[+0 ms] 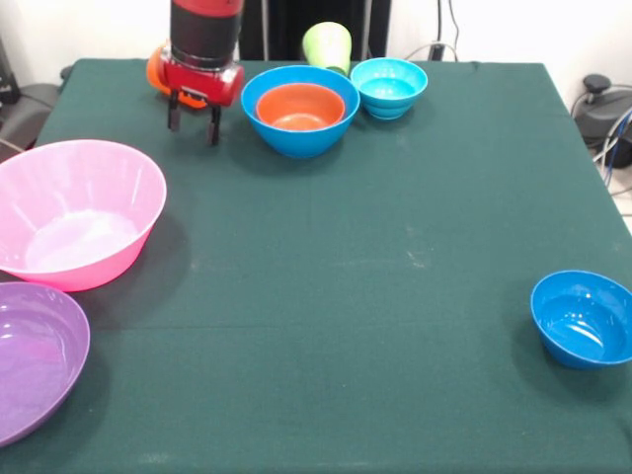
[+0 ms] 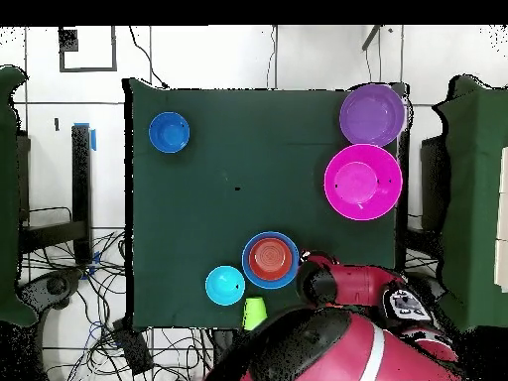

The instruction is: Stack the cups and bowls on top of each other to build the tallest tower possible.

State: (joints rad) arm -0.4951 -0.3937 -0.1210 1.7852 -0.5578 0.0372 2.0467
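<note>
My gripper (image 1: 194,120) hangs open and empty just above the table at the far left, to the left of the medium blue bowl (image 1: 296,143). The small orange bowl (image 1: 300,107) sits nested inside that blue bowl. The orange cup (image 1: 157,69) shows partly behind the gripper. The lime green cup (image 1: 328,44) lies on its side at the far edge, next to the small cyan bowl (image 1: 389,87). The huge pink bowl (image 1: 74,212) and the purple bowl (image 1: 35,360) sit at the left. The dark blue bowl (image 1: 585,318) sits alone at the near right.
The green table (image 1: 375,247) has a wide bare stretch in its middle. In the overhead view the red arm (image 2: 347,288) covers the gripper, beside the blue bowl (image 2: 247,260). Cables lie on the floor by the table's edge.
</note>
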